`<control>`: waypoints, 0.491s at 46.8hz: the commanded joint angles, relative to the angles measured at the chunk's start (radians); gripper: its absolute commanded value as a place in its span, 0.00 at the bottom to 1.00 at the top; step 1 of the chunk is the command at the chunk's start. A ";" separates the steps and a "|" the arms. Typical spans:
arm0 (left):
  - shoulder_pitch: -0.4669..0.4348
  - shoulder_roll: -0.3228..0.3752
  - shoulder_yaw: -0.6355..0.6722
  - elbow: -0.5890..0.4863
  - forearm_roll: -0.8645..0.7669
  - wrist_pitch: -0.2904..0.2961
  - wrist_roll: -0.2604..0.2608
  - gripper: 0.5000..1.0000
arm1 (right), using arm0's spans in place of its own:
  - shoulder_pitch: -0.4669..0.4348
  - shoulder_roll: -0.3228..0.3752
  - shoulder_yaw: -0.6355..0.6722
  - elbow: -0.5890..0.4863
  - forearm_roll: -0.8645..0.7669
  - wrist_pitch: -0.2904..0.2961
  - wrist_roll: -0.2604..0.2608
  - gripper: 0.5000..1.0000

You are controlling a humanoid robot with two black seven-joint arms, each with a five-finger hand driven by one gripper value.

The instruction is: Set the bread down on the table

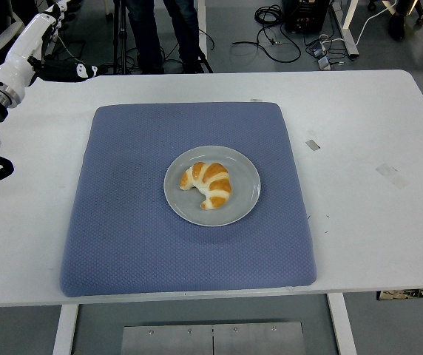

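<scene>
At the far left edge, well left of the blue mat [123, 222], part of the left arm [8, 70] shows; I cannot tell how its hand is set. The bread [207, 184] lies on the grey plate [245, 201] at the mat's middle, on the blue mat

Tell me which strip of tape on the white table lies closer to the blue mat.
The small tape piece just off the mat's right edge; the larger strip lies farther right.
</scene>
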 commanded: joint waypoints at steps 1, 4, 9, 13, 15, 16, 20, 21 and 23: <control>-0.004 -0.002 0.005 -0.032 0.067 0.003 0.027 0.97 | 0.000 0.000 0.000 0.000 0.000 0.000 0.000 1.00; -0.010 -0.005 0.005 -0.046 0.111 0.003 0.052 0.97 | 0.000 0.000 0.000 0.000 0.000 0.000 0.000 1.00; -0.022 -0.006 0.026 -0.065 0.193 0.003 0.083 0.97 | 0.000 0.000 0.000 0.000 0.000 0.000 0.000 1.00; -0.044 -0.005 0.049 -0.088 0.289 0.002 0.116 0.97 | 0.000 0.000 0.000 0.000 0.000 0.000 0.000 1.00; -0.053 -0.005 0.060 -0.100 0.335 0.000 0.149 0.97 | 0.000 0.000 0.000 0.000 0.000 0.000 0.000 1.00; -0.057 -0.006 0.064 -0.106 0.354 0.000 0.167 0.97 | 0.000 0.000 0.000 0.000 0.000 0.000 0.000 1.00; -0.067 -0.009 0.069 -0.120 0.400 -0.003 0.201 0.97 | 0.000 0.000 0.000 0.000 0.000 0.000 0.000 1.00; -0.067 -0.009 0.069 -0.123 0.408 -0.006 0.202 0.97 | 0.000 0.000 0.000 0.000 0.000 0.000 0.000 1.00; -0.068 -0.009 0.075 -0.129 0.429 -0.015 0.202 0.97 | 0.000 0.000 0.000 0.000 0.000 0.000 0.000 1.00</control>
